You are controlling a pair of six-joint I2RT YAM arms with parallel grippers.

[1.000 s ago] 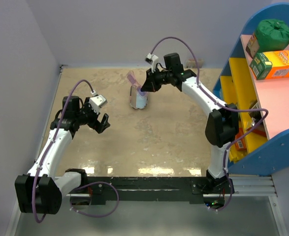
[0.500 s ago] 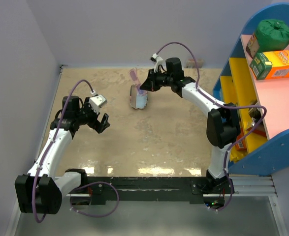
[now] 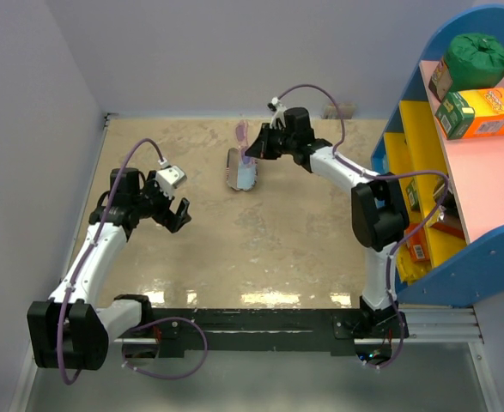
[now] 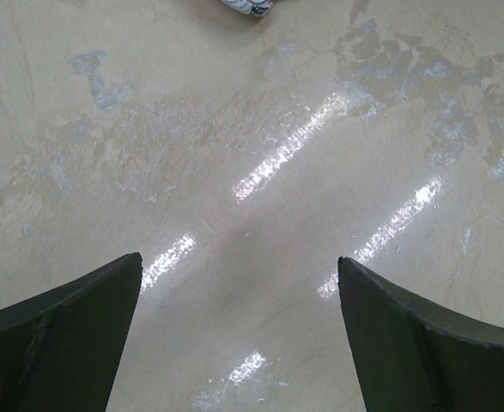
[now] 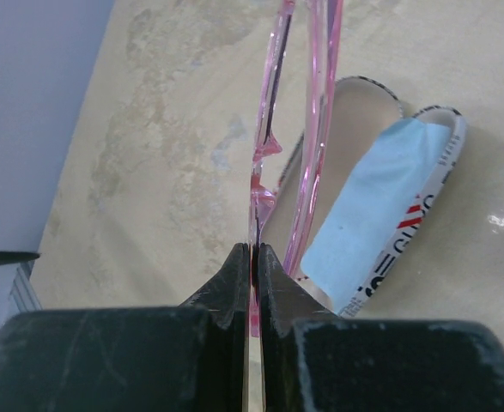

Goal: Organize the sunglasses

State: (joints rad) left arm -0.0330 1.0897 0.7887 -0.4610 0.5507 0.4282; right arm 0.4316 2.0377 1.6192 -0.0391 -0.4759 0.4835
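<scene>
The left fingers [image 4: 63, 343] stand wide apart, empty, over the desk [image 3: 277, 232], well left of the open flag-print case [image 5: 359, 99]. The right fingers [image 5: 230, 292] are clamped on the sunglasses [image 5: 314, 129], held just above that case, which holds the blue cloth [image 5: 363, 197]. Insertion and closing appear outstanding.

Noted open flag-print case [image 3: 239, 177] lying on beige marbled table [image 3: 277, 249], toward far edge. Observed light blue cloth [image 5: 372, 206] resting inside one half of case. Recorded blue-sided shelf unit [image 3: 483, 253] at right of table, yellow lower shelves [image 3: 406, 129], pink top shelf [image 3: 492, 176] carrying green bundle [image 3: 479, 56] and orange box [image 3: 496, 112] with green end.
</scene>
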